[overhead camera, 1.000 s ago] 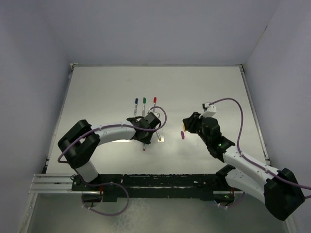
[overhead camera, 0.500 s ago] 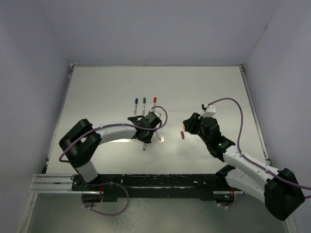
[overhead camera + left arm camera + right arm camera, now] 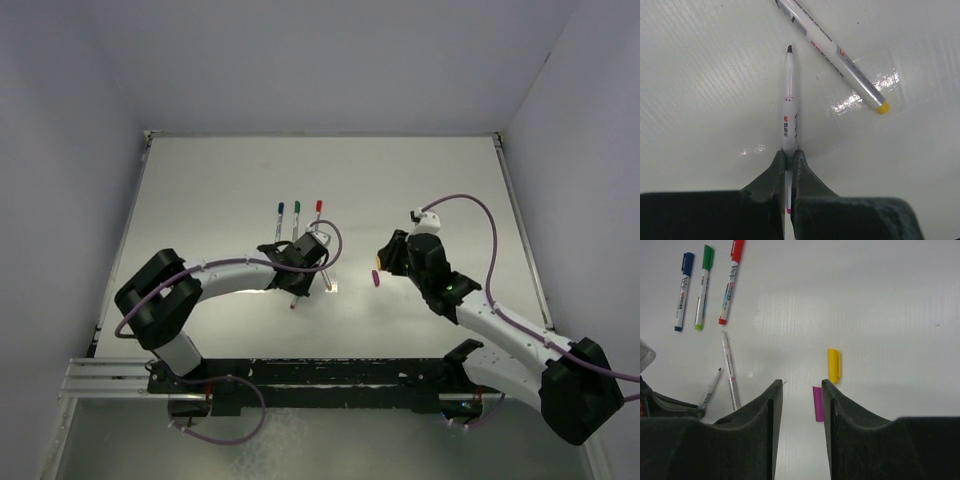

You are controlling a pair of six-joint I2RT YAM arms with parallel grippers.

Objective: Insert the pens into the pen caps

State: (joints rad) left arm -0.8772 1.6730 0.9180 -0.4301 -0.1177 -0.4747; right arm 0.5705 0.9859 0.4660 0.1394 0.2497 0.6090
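Note:
My left gripper [image 3: 788, 156] is shut on an uncapped whitish pen [image 3: 789, 112] with a dark tip and a magenta band; the pen points away over the table. In the top view the left gripper [image 3: 297, 283] is at the table's middle. Beside it lies a second uncapped pen [image 3: 840, 52] with a yellow end. My right gripper [image 3: 801, 385] is open and hovers over the table. A magenta cap [image 3: 817, 403] lies between its fingers, close to the right one. A yellow cap [image 3: 833, 365] lies just beyond that fingertip.
Three capped pens lie side by side farther back: blue [image 3: 682, 290], green [image 3: 703, 285] and red [image 3: 730, 282]. They also show in the top view [image 3: 297, 214]. Walls enclose the table on the left, back and right.
My left gripper has shifted slightly to the left with the pen held in it. My right wrist has shifted slightly away; its jaws stay open over the magenta cap.

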